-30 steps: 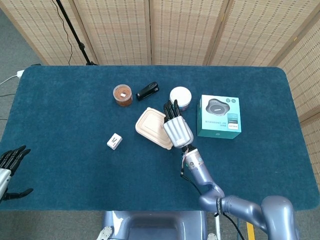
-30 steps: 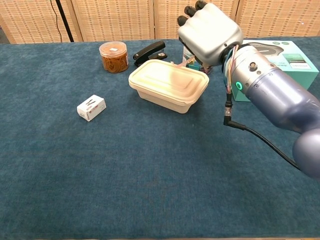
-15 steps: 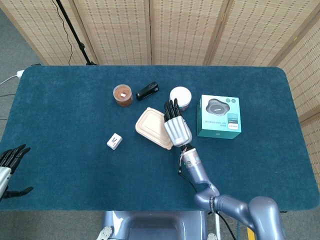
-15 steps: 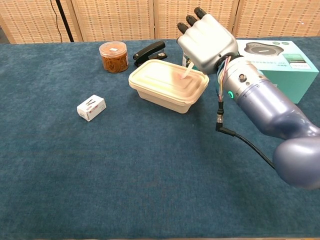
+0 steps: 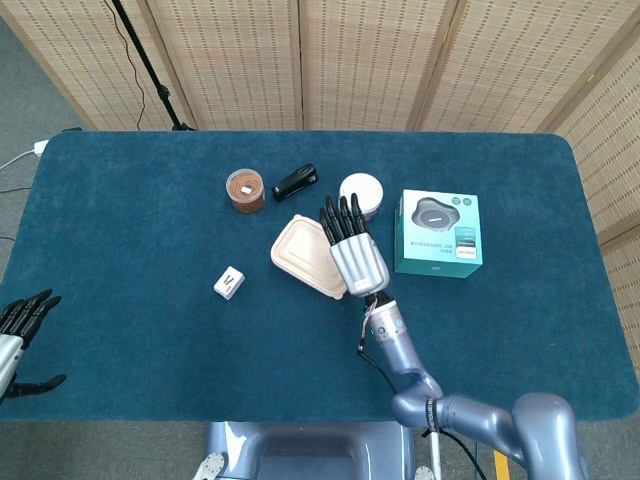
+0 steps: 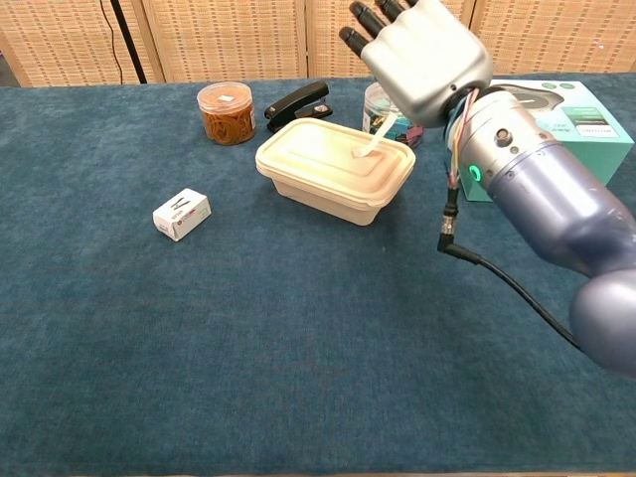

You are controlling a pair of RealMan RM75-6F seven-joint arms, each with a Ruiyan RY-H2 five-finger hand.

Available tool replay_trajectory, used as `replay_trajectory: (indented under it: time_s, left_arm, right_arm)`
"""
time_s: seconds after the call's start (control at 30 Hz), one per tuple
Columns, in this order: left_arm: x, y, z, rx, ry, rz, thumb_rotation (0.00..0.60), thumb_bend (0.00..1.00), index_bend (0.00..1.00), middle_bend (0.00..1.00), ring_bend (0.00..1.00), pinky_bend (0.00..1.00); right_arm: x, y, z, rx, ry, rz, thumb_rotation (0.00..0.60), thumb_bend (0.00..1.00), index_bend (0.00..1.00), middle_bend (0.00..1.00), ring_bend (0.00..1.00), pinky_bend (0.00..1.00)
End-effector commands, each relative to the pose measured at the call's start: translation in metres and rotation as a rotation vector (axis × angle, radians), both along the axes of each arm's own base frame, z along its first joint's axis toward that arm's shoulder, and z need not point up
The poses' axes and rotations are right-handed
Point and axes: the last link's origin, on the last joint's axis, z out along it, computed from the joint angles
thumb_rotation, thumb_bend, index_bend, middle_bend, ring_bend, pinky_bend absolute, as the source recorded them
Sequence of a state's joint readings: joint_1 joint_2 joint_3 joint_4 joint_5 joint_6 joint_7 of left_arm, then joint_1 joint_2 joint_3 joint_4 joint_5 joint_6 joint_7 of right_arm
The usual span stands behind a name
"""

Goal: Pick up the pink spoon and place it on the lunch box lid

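While right hand (image 6: 422, 50) hovers | one pink spoon (image 6: 373, 140) | one lunch box lid (image 6: 333, 156)

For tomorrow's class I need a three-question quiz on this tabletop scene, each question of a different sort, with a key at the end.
1. True or false: the pink spoon touches the lunch box lid.
2. Which thing stands nearest the black stapler? A) the teal box B) the jar of rubber bands C) the small white box
3. Fill in: the left hand sits at the table's ____ edge in the head view, holding nothing.

Key: 1 true, its bowl end rests on the lid while the handle runs up under the right hand. 2 B. 3 left.
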State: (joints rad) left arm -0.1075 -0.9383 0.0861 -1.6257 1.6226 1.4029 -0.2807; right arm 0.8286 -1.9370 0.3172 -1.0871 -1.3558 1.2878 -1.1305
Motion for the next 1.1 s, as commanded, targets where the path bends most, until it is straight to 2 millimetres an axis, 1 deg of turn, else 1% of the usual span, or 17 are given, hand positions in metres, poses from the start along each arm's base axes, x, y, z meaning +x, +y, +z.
replay_trajectory:
  time_s: [0.03,0.1,0.13,0.2,0.23,0.27,0.33,0.5,0.63,0.77,0.83,0.87,0.9,0.97,1.07,1.1]
  left_arm:
    - [0.000,-0.001,-0.001,-0.004,0.002,-0.003,0.600,0.00,0.00,0.00,0.00,0.00]
    - [0.001,-0.001,-0.001,-0.006,0.000,-0.008,0.600,0.00,0.00,0.00,0.00,0.00]
    - [0.001,-0.001,-0.001,-0.005,-0.001,-0.010,0.600,0.00,0.00,0.00,0.00,0.00]
    - [0.002,0.000,-0.001,-0.003,-0.005,-0.019,0.600,0.00,0.00,0.00,0.00,0.00]
    - [0.002,0.000,0.000,-0.002,-0.009,-0.023,0.600,0.00,0.00,0.00,0.00,0.00]
    - [0.003,0.001,0.000,-0.002,-0.017,-0.030,0.600,0.00,0.00,0.00,0.00,0.00]
    - [0.005,0.003,0.000,-0.006,-0.035,-0.047,0.600,0.00,0.00,0.00,0.00,0.00]
    - [0.011,0.011,0.000,-0.022,-0.058,-0.101,0.600,0.00,0.00,0.00,0.00,0.00]
    - [0.022,0.024,-0.002,-0.053,-0.054,-0.157,0.600,0.00,0.00,0.00,0.00,0.00]
    - [0.041,0.042,-0.001,-0.051,-0.038,-0.224,0.600,0.00,0.00,0.00,0.00,0.00]
    - [0.054,0.050,-0.001,-0.054,-0.034,-0.253,0.594,0.00,0.00,0.00,0.00,0.00]
    - [0.062,0.053,-0.002,-0.060,-0.033,-0.267,0.576,0.00,0.00,0.00,0.00,0.00]
    - [0.069,0.056,-0.003,-0.065,-0.039,-0.280,0.557,0.00,0.00,0.00,0.00,0.00]
    - [0.087,0.063,-0.006,-0.084,-0.068,-0.309,0.486,0.00,0.02,0.00,0.00,0.00]
    - [0.109,0.074,-0.011,-0.102,-0.090,-0.328,0.397,0.00,0.07,0.00,0.00,0.00]
    - [0.115,0.077,-0.013,-0.107,-0.092,-0.327,0.381,0.00,0.08,0.00,0.00,0.00]
  right_arm:
    - [-0.003,0.003,0.022,-0.027,-0.018,0.017,0.600,0.57,0.04,0.00,0.05,0.00]
    - [-0.007,0.006,0.035,-0.032,-0.045,0.029,0.600,0.56,0.04,0.00,0.03,0.00]
    - [-0.009,0.007,0.040,-0.029,-0.058,0.031,0.600,0.49,0.04,0.00,0.02,0.00]
    - [-0.016,0.011,0.053,-0.020,-0.088,0.030,0.600,0.28,0.04,0.00,0.01,0.00]
    - [-0.019,0.012,0.058,-0.019,-0.100,0.027,0.600,0.14,0.04,0.00,0.00,0.00]
    - [-0.025,0.014,0.066,-0.015,-0.116,0.024,0.600,0.06,0.04,0.00,0.00,0.00]
    - [-0.035,0.019,0.080,-0.007,-0.146,0.017,0.600,0.00,0.03,0.00,0.00,0.00]
    - [-0.060,0.034,0.112,0.047,-0.245,0.004,0.600,0.00,0.03,0.00,0.00,0.00]
    - [-0.088,0.049,0.137,0.092,-0.309,-0.017,0.600,0.00,0.03,0.00,0.00,0.00]
    - [-0.118,0.063,0.156,0.109,-0.344,-0.061,0.600,0.00,0.03,0.00,0.00,0.00]
    - [-0.132,0.072,0.164,0.123,-0.360,-0.081,0.600,0.00,0.03,0.00,0.00,0.00]
    - [-0.142,0.079,0.170,0.128,-0.377,-0.099,0.600,0.00,0.03,0.00,0.00,0.00]
    - [-0.147,0.083,0.172,0.134,-0.390,-0.107,0.600,0.00,0.03,0.00,0.00,0.00]
    - [-0.162,0.097,0.179,0.149,-0.427,-0.139,0.600,0.00,0.03,0.00,0.00,0.00]
    - [-0.178,0.116,0.186,0.165,-0.478,-0.181,0.600,0.00,0.03,0.00,0.00,0.00]
    - [-0.182,0.122,0.187,0.168,-0.497,-0.195,0.600,0.00,0.03,0.00,0.00,0.00]
